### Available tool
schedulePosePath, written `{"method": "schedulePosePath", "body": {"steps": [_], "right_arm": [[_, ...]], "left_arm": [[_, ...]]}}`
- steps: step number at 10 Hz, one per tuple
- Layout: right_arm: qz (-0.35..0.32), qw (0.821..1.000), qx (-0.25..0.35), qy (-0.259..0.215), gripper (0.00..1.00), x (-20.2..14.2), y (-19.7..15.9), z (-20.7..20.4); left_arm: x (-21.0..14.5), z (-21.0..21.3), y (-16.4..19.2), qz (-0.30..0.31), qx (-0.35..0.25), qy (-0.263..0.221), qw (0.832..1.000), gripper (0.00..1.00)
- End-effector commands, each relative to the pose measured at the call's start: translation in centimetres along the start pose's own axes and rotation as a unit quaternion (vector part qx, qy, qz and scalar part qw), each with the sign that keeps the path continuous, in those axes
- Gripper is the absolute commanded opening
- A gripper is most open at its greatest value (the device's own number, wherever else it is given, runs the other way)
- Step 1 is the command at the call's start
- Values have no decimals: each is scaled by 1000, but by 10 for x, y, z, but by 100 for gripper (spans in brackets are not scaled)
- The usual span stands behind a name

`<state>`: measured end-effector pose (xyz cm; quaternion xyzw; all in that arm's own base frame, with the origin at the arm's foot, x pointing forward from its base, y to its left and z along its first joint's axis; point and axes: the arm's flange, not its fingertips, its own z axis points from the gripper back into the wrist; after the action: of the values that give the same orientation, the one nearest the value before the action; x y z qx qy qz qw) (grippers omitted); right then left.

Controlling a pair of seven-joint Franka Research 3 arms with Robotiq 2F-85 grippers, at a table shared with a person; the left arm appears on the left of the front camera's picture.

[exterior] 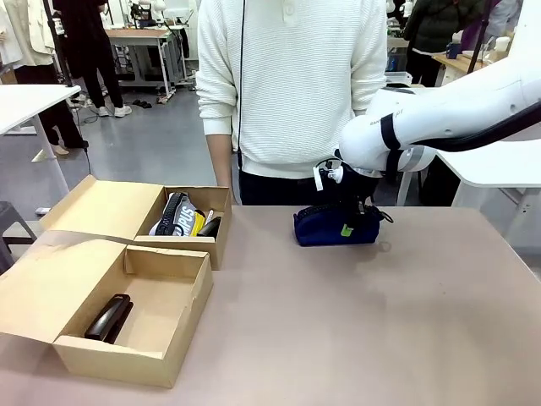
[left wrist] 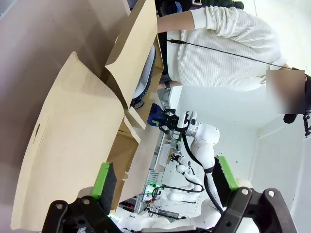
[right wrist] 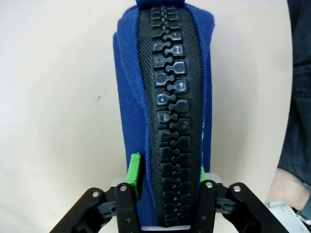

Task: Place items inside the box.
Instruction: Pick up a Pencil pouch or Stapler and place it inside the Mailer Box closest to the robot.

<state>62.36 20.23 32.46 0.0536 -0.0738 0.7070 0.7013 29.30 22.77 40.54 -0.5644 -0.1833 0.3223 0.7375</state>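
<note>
In the front view the open cardboard box (exterior: 118,370) sits on the table (exterior: 355,330) in two trays. A black stapler (exterior: 108,317) lies flat in the near tray. A grey pouch with white lettering (exterior: 173,214), a yellow utility knife (exterior: 197,223) and a second black item (exterior: 210,227), too dark to make out, are packed in the far tray. The navy zip pouch (exterior: 325,230) lies on the table outside the box, well to its right and level with the far tray. The right gripper (exterior: 345,225) comes down onto the pouch from above. A person in a white sweater (exterior: 292,85) stands beyond the box and pouch at the far edge. In the left wrist view the left gripper (left wrist: 163,179) hangs beside the box (left wrist: 73,136) with its green pads (left wrist: 102,178) spread wide and nothing between them. A brown flap of the box lies ahead of it. Past the box, the pouch (left wrist: 154,116) shows small and blue under the right gripper (left wrist: 167,122), with the sweater (left wrist: 223,53) behind. In the right wrist view the pouch (right wrist: 127,97) lies lengthwise, its black zip (right wrist: 170,97) facing up. The right gripper (right wrist: 167,180) straddles its near end. Both green pads (right wrist: 134,175) press against the pouch's sides, so the hand is closed on it while it rests on the table (right wrist: 58,121).
</note>
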Motion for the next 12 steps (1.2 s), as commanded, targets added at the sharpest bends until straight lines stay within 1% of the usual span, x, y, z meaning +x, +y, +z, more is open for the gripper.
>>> {"method": "schedulePosePath", "body": {"steps": [1, 5, 6, 8, 9, 10, 11, 12], "right_arm": [[1, 1000, 10, 10, 0, -2, 4, 2], [-5, 1000, 29, 4, 0, -3, 7, 4], [-18, 999, 33, 2, 0, -4, 8, 8], [-50, 998, 37, -5, 0, -8, 21, 28], [-69, 997, 39, -21, 0, -17, 35, 48], [-102, 993, 37, -40, 0, -27, 58, 75], [-193, 979, 59, -35, 0, -44, 96, 106], [-209, 976, 46, -37, 0, -59, 137, 129]], "left_arm": [[-2, 3, 0, -10, -3, 5, 1000, 100], [-2, 3, 0, -10, -3, 5, 1000, 100], [-2, 3, 0, -10, -3, 5, 1000, 100], [-2, 3, 0, -10, -3, 5, 1000, 100], [-2, 3, 0, -10, -3, 5, 1000, 100], [-2, 3, 0, -10, -3, 5, 1000, 100], [-2, 3, 0, -10, -3, 5, 1000, 100], [-2, 3, 0, -10, -3, 5, 1000, 100]]}}
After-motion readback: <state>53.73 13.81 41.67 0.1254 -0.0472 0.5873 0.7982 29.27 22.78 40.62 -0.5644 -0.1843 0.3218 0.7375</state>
